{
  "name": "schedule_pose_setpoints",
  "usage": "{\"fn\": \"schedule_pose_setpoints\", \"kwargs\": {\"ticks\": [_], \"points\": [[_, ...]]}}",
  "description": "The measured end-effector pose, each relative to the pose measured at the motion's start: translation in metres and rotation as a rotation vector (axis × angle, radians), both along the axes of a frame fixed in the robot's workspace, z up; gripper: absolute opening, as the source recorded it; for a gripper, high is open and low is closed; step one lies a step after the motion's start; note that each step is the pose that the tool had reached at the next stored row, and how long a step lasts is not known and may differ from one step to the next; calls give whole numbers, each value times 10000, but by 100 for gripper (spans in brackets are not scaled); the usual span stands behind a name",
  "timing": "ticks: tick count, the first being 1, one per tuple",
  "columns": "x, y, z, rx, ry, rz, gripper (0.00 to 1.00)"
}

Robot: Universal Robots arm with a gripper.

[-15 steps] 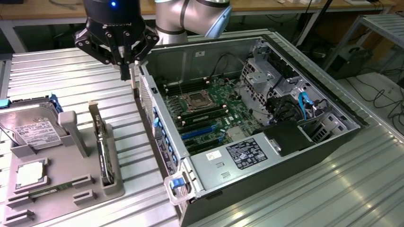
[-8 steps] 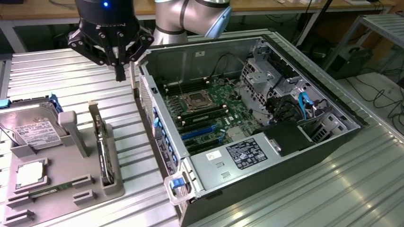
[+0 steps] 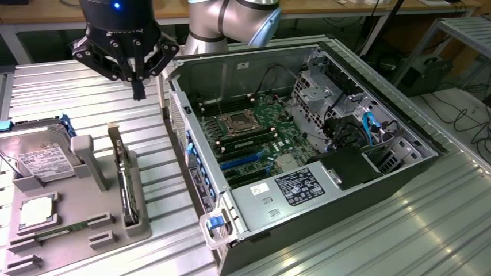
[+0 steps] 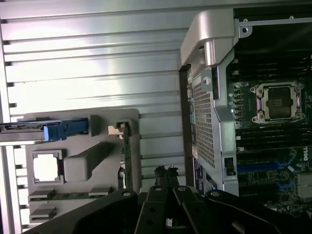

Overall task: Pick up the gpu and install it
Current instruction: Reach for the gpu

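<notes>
1. The ribbed metal table (image 3: 399, 230) is found to carry everything. The open computer case (image 3: 230, 69) lies on its side at the exterior view's right, with its motherboard (image 3: 253, 129) exposed. The blue slots (image 3: 241, 161) appear unoccupied.
2. A grey holder (image 3: 84, 218) is set just beside the case, at the exterior view's left.
3. The gripper (image 3: 138, 92) hangs above the table, between the holder's far end and the case wall. Its fingers are drawn together and nothing is held.
4. The gpu (image 3: 125, 178) stands on edge in a slot of the holder, on the side nearer the case and apart from the gripper. It is seen edge-on as a thin dark card with a pale metal bracket at its far end. Its fan face cannot be made out.
5. The pick-up is judged to be at its approach, with no contact made. A grasp would call for the fingers to be parted, squared across the card's thin upper edge and brought down over it. The card would then need to be drawn straight out of its slot.
</notes>
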State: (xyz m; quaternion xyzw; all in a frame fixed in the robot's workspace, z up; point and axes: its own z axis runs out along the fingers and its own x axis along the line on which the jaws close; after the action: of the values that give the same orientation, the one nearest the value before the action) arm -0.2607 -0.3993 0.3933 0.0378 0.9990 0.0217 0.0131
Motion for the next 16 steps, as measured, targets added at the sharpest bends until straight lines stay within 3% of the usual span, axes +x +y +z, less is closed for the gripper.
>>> {"fn": "schedule_pose_setpoints", "kwargs": {"ticks": [16], "points": [[-182, -2, 0, 0, 1, -1, 11]]}}
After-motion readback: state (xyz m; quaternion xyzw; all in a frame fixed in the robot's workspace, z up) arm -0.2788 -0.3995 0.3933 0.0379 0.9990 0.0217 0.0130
